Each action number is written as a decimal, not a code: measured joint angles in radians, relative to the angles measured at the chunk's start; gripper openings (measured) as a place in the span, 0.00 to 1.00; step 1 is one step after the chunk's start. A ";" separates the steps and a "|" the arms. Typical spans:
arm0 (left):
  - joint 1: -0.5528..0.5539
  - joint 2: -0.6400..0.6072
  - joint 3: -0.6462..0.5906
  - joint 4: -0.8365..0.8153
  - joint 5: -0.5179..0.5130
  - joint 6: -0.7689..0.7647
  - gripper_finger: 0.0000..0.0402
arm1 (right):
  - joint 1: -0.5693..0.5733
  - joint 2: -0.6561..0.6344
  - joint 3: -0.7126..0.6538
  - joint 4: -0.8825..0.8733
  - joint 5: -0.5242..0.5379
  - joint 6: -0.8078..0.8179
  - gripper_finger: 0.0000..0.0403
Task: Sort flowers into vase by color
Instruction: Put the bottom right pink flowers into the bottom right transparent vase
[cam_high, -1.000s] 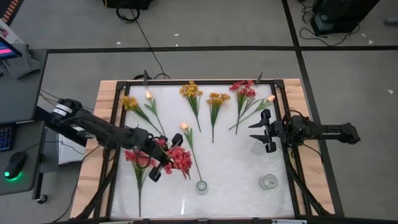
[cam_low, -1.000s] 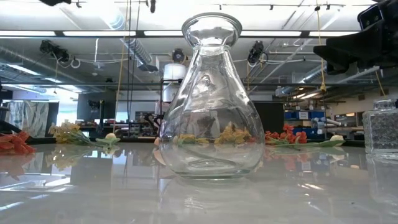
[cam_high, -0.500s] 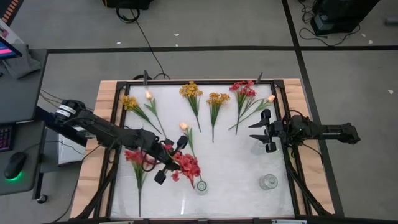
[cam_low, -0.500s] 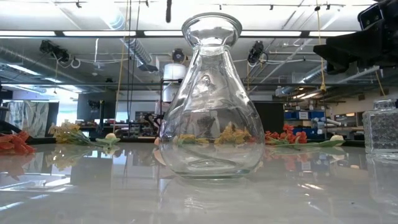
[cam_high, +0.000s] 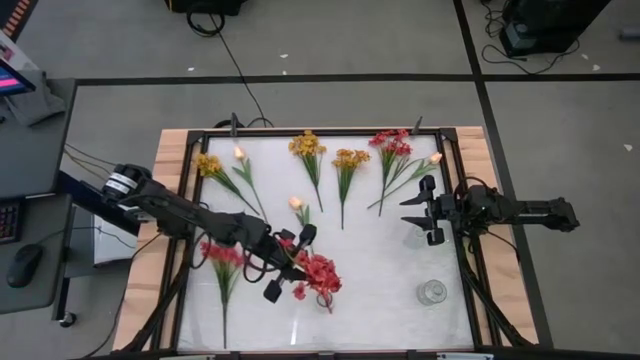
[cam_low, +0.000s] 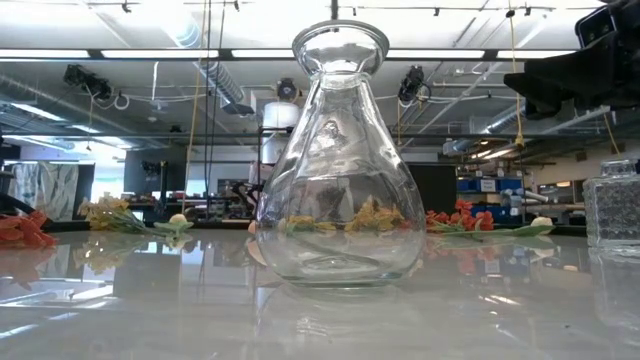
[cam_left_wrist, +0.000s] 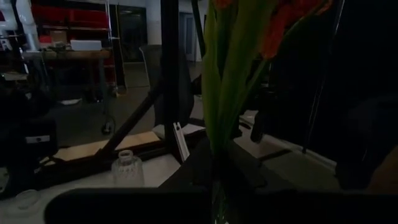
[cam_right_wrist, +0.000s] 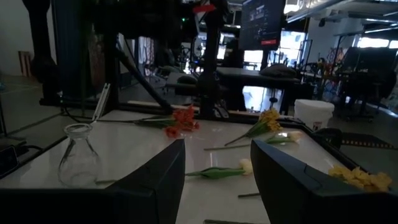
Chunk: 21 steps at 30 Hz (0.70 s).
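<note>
The left claw (cam_high: 285, 262) reaches over the near middle of the white tabletop (cam_high: 380, 270), its fingers closed on the green stem of a red-pink flower cluster (cam_high: 318, 274). The blooms hang right over the clear flask-shaped vase (cam_low: 338, 160), which in the high view is almost wholly hidden under them. In the left wrist view the gripped stem and leaves (cam_left_wrist: 227, 81) rise straight up from between the dark fingers, with orange-red petals at the upper edge.

The right claw (cam_high: 426, 212) waits near the tabletop's right edge, its jaws partly apart and holding nothing. A small faceted glass vase (cam_high: 432, 292) stands near and below it, toward the near right corner.

The other flowers lie flat on the tabletop. Another red-pink cluster (cam_high: 222, 255) lies at the near left, just beside the left arm. A pale peach bud (cam_high: 296, 203) lies in the middle, just beyond the left claw. Along the far side, from left to right, lie a yellow-orange cluster (cam_high: 208, 164) with a second peach bud (cam_high: 239, 153) beside it, two more yellow-orange clusters (cam_high: 307, 145) (cam_high: 351, 159), a red-pink cluster (cam_high: 392, 144), and a third peach bud (cam_high: 435, 158) at the far right.
</note>
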<state>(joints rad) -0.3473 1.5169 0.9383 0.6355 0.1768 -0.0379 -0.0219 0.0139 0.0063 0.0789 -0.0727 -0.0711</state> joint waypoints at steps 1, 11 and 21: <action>0.000 0.011 0.013 -0.007 0.000 0.000 0.06 | 0.000 0.001 0.000 0.006 0.000 0.000 0.48; 0.048 0.208 0.319 -0.128 0.072 0.033 0.06 | 0.000 0.006 0.000 0.002 0.000 0.000 0.48; 0.111 0.319 0.499 -0.227 0.073 0.027 0.06 | 0.000 0.006 0.000 0.003 0.000 0.000 0.48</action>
<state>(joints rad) -0.2363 1.8359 1.4374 0.4082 0.2498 -0.0114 -0.0219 0.0196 0.0067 0.0815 -0.0727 -0.0711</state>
